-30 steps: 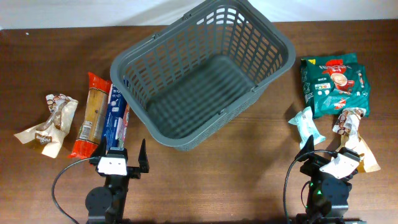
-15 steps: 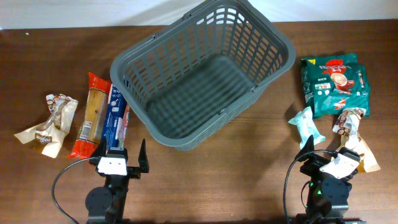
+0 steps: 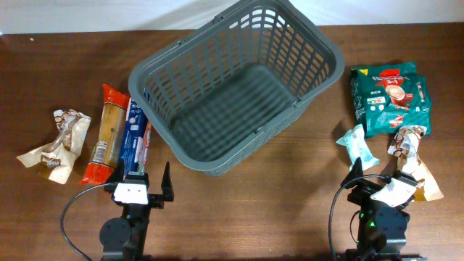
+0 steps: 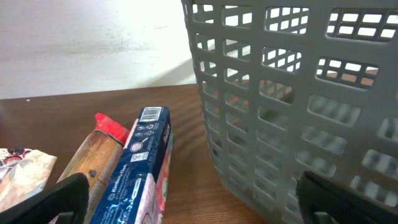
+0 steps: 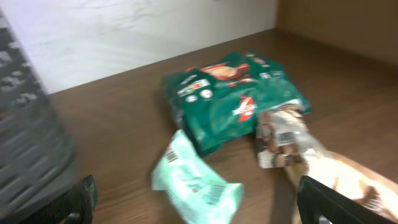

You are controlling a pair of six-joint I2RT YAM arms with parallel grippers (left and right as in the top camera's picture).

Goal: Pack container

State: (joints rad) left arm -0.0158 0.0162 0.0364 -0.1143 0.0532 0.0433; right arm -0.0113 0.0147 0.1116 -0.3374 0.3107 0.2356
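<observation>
The container, a large dark grey lattice basket (image 3: 312, 54), stands empty at the table's middle back. It also shows in the left wrist view (image 4: 298, 93) and at the left edge of the right wrist view (image 5: 28, 143). My left gripper (image 3: 144, 181) is open and empty, near the front, just before a blue packet (image 3: 135, 141) (image 4: 140, 168). My right gripper (image 3: 382, 176) is open and empty, just before a mint packet (image 3: 360, 147) (image 5: 196, 183).
Left of the basket lie an orange pasta packet (image 3: 106, 134) (image 4: 93, 155) and a beige snack packet (image 3: 56, 147). On the right lie a green bag (image 3: 389, 98) (image 5: 230, 93) and a brown-and-beige packet (image 3: 412, 154) (image 5: 283, 134).
My right gripper has shifted and turned slightly to the left; its view is blurred. The left arm and all the packets have not moved.
</observation>
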